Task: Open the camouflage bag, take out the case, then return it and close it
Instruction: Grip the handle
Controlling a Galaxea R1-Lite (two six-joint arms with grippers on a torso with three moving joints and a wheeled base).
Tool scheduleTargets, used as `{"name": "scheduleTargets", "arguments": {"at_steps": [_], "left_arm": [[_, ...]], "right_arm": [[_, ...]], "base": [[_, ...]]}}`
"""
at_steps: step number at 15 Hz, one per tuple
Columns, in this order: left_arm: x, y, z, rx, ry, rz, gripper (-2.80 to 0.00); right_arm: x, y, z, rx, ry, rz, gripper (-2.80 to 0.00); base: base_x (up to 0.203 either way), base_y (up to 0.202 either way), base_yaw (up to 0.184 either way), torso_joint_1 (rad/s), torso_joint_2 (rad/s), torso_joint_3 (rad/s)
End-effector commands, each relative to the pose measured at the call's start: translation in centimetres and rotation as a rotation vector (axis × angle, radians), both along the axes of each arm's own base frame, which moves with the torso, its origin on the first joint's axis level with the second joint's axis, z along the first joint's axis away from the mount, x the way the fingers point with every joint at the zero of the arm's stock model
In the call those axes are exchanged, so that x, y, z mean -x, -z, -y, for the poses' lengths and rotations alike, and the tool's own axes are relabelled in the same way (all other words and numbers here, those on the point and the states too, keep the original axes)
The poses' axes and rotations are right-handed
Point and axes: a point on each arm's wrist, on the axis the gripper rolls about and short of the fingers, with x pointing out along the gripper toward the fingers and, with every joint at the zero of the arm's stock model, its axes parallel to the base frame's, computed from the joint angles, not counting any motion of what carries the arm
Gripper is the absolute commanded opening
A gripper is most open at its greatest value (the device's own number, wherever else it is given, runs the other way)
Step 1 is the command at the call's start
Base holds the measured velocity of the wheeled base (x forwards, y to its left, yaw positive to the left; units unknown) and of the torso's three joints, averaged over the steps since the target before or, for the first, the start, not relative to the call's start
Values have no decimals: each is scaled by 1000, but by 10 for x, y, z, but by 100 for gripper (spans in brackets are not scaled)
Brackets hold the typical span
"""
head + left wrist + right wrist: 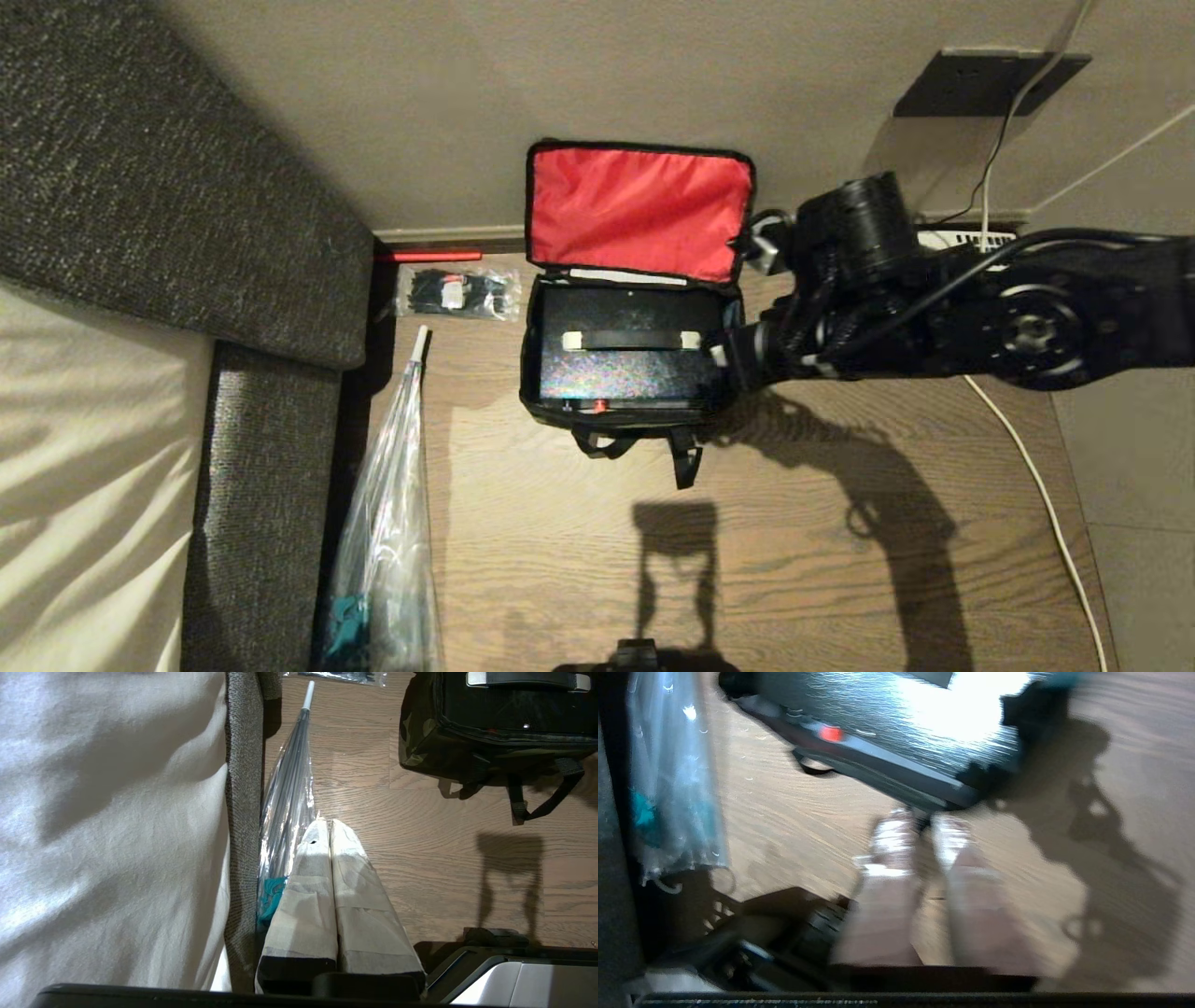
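Camo bag = the camouflage bag [635,280] sits on the wood floor [560,560] against the far wall, lid flipped up w/ red lining leaning on the wall, so the mouth faces up and stays clear for reaching in. The case [621,359] lies inside the bag, pale-ended handle on top, red knob at near edge; looks fully seated, not lifted.

Right gripper [917,835] comes in from the right, next to the bag's right side in head view. Wrist view is smeared, but the fingers show a narrow gap, slightly apart, nothing between them. Tips point at the bag's near edge; contact can't tell. Prob. lining up for the case or the zip edge. Which stage of the task this is, can't tell.

Left gripper [331,826] parked high at near left, fingers pressed together, empty, beside the clear umbrella [289,788], which lies along the sofa [187,187] edge. Packet of black ties [457,292] sits on the floor left of the bag, out of the way. White cable [1036,467] runs on the floor at right, under the arm; snag risk if the arm drops.
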Motion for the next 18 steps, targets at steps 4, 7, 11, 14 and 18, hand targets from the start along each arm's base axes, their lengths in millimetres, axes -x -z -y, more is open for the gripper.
{"name": "scheduleTargets", "arguments": {"at_steps": [4, 7, 11, 14, 18], "left_arm": [[0, 0, 0, 0, -1, 0, -280], [0, 0, 0, 0, -1, 0, -280], [0, 0, 0, 0, -2, 1, -280], [0, 0, 0, 0, 0, 0, -280], [0, 0, 0, 0, -2, 1, -280]], "right_arm": [[-31, 56, -49, 287, 21, 135, 0], [-40, 50, -53, 390, 75, 328, 0], [-41, 70, -75, 646, 32, 461, 0], [-40, 88, -99, 813, -50, 621, 0], [-51, 103, -113, 990, -52, 802, 0]], "base": [[0, 0, 0, 0, 0, 0], [0, 0, 0, 0, 0, 0], [0, 0, 0, 0, 0, 0], [0, 0, 0, 0, 0, 0], [0, 0, 0, 0, 0, 0]]}}
